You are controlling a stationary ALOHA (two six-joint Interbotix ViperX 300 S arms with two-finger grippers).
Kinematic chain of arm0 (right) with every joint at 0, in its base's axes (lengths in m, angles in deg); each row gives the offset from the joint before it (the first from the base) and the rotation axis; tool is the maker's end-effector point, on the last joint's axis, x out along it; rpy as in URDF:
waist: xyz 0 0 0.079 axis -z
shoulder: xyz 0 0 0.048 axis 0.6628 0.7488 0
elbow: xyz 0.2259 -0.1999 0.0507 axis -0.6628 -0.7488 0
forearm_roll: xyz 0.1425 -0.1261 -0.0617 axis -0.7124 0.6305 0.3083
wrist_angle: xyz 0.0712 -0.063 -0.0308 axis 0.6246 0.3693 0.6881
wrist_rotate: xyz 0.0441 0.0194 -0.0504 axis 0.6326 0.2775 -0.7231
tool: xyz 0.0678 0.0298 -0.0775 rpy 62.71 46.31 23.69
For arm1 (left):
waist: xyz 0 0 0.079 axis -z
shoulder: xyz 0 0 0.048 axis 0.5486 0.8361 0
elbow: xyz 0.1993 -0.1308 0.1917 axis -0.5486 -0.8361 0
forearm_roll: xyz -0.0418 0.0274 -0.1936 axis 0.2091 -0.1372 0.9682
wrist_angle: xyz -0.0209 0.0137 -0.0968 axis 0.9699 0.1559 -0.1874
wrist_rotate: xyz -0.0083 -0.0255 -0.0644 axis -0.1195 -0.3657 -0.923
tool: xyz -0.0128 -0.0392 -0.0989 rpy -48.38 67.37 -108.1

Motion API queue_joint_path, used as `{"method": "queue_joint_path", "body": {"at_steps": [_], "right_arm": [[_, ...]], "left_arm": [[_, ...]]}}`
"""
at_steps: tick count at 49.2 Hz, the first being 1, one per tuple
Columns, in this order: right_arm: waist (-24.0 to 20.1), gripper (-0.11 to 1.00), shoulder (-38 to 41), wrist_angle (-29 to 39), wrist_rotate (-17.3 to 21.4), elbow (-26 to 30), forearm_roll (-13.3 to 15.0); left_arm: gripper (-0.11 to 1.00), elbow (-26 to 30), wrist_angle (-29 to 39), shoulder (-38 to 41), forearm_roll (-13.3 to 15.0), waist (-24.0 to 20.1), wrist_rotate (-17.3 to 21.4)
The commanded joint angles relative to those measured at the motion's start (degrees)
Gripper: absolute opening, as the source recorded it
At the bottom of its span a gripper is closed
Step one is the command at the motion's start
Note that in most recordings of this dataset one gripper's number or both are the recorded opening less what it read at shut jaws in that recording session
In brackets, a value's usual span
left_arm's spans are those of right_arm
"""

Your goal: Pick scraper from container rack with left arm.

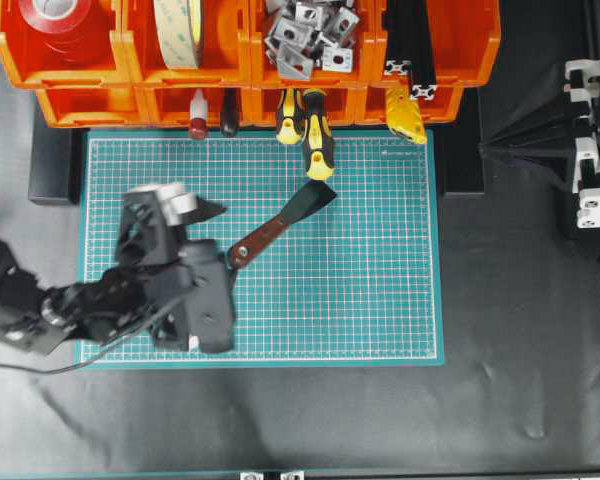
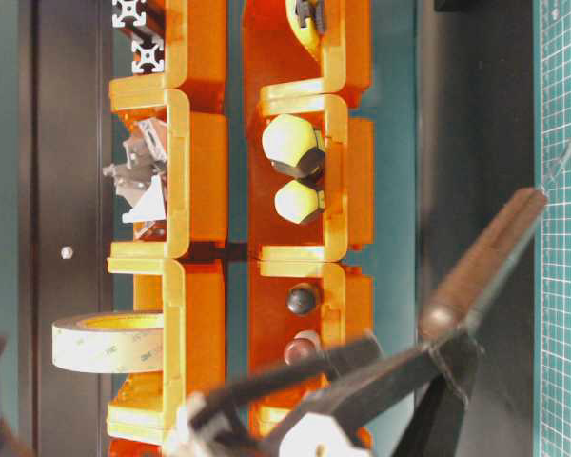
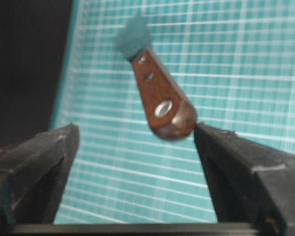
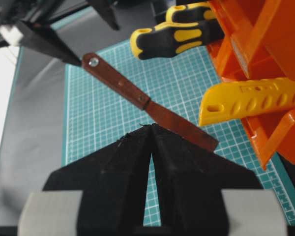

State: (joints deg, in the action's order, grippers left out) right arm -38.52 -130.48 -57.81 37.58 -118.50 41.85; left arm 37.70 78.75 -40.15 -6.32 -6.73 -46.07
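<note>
The scraper (image 1: 280,226), with a reddish-brown handle and a dark blade, lies slanted over the green cutting mat (image 1: 360,290), out of the orange container rack (image 1: 90,105). My left gripper (image 1: 218,232) is wide open. The holed handle end (image 3: 164,110) touches the tip of one finger (image 3: 206,135) and the other finger stands well apart. In the table-level view the handle (image 2: 481,267) rises off the mat from that finger's tip. In the right wrist view the blade (image 4: 179,125) slopes down to the mat. My right gripper (image 4: 150,128) is shut and empty, parked at the right (image 1: 490,148).
Two yellow-and-black screwdrivers (image 1: 315,135), a yellow tool (image 1: 405,115) and a small red-handled tool (image 1: 198,115) stick out of the rack's lower bins over the mat's far edge. The upper bins hold tape rolls (image 1: 180,30) and metal brackets (image 1: 310,35).
</note>
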Motion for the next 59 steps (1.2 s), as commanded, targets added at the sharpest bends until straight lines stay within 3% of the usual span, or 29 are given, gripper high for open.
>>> {"method": "queue_joint_path", "body": {"at_steps": [1,6,10,15,36,53,59], "right_arm": [[0.2,0.0,-0.1,0.7,0.0,1.5,-0.2],[0.6,0.0,-0.9,2.6,0.1,1.6,-0.2],[1.1,0.0,-1.8,4.0,0.1,1.9,-0.2],[1.4,0.0,-2.5,5.0,0.1,2.3,-0.2],[1.4,0.0,-4.5,4.6,-0.1,3.0,-0.2],[-0.8,0.0,-5.3,1.4,-1.0,3.5,0.8],[-1.0,0.0,-5.4,0.8,-1.1,3.5,0.9]], "left_arm": [[0.89,-0.9,0.0,-2.3,-0.2,1.3,-7.6],[0.89,-2.8,-1.1,-3.7,-0.2,1.6,-15.6],[0.89,-3.3,-2.3,-4.9,-0.1,1.8,-19.8],[0.89,-4.0,-2.3,-6.7,-0.2,2.4,-20.6],[0.89,-10.3,-2.1,-26.2,-0.4,4.7,-9.6],[0.89,-16.6,-3.3,-45.8,-0.4,4.7,-6.0],[0.88,-18.5,-5.1,-51.8,-0.3,4.7,-2.3]]}}
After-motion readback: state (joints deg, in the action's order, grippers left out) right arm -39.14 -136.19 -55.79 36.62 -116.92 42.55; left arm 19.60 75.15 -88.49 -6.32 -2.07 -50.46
